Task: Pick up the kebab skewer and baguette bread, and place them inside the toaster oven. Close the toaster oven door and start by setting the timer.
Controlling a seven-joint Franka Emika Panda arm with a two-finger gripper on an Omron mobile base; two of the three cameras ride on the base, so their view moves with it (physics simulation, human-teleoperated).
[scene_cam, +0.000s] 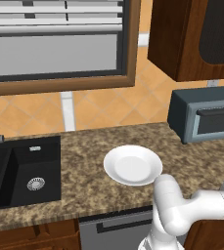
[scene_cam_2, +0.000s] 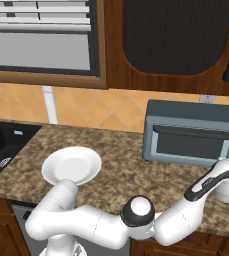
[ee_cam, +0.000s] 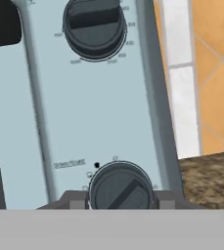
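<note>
1. Left base view: toaster oven (scene_cam: 204, 117) sat at the back right of the granite counter (scene_cam: 84, 180), against the tiled wall, w/ its door (scene_cam: 216, 122) shut upright and the dark bar handle across the top of the window. White plate (scene_cam: 132, 165) lay near the counter's front edge, about mid-counter, well apart from the oven. Black sink (scene_cam: 23, 177) was set into the counter's left end, faucet at its back left corner. White arm rose at lower right and ran off the right edge. Dark wood cabinet (scene_cam: 191, 36) hung above the oven; window w/ blinds at upper left.

2. Right base view: same oven (scene_cam_2: 191, 135) at the counter's back right, door (scene_cam_2: 188, 142) closed. Arm reached low along the counter's front edge to the oven's right end; the hand sat at the frame's right edge, by the control panel. Plate (scene_cam_2: 71, 165) near the front edge, left of the oven; sink corner at far left.

3. Hand view: close on the oven's pale blue-grey control panel (ee_cam: 84, 112). Upper dial (ee_cam: 94, 24) near the top edge; lower dial (ee_cam: 121, 188) at the bottom. Gripper (ee_cam: 121, 199) was at that lower dial, one finger tip (ee_cam: 77, 200) on each side of it, jaws pinching the knob. End of door handle at upper left, strip of door window at lower left; orange tile wall and a bit of counter to the right.
</note>
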